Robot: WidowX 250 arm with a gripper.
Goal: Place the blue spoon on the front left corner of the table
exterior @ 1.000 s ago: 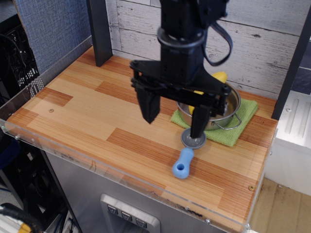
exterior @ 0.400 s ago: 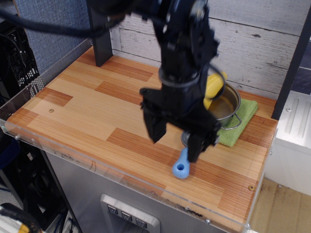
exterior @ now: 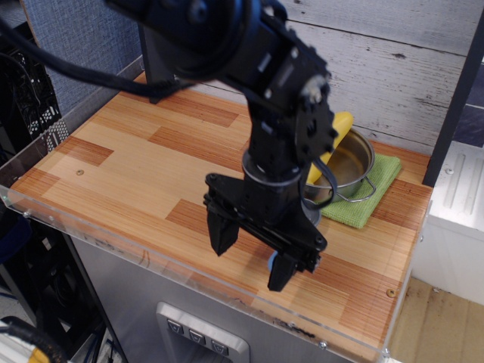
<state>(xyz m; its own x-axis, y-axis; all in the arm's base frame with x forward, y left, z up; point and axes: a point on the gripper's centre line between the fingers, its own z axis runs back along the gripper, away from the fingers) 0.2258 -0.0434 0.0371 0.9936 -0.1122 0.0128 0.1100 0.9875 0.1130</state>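
Black gripper (exterior: 251, 258) over blue spoon (exterior: 271, 262)

Table (exterior: 136, 162) – light, reddish-brown stripes; pincer (exterior: 252, 255) – black; cloth (exterior: 370, 198) green.

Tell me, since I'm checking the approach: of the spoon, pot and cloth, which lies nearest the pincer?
The blue spoon: only a sliver of its handle peeks out between the open pincer's fingers, while the steel pot and green cloth sit behind.

A steel pot (exterior: 352, 162) sits on a green cloth (exterior: 372, 193) by the whitewashed plank wall (exterior: 393, 68). A yellow object (exterior: 336, 132) leans inside the pot.
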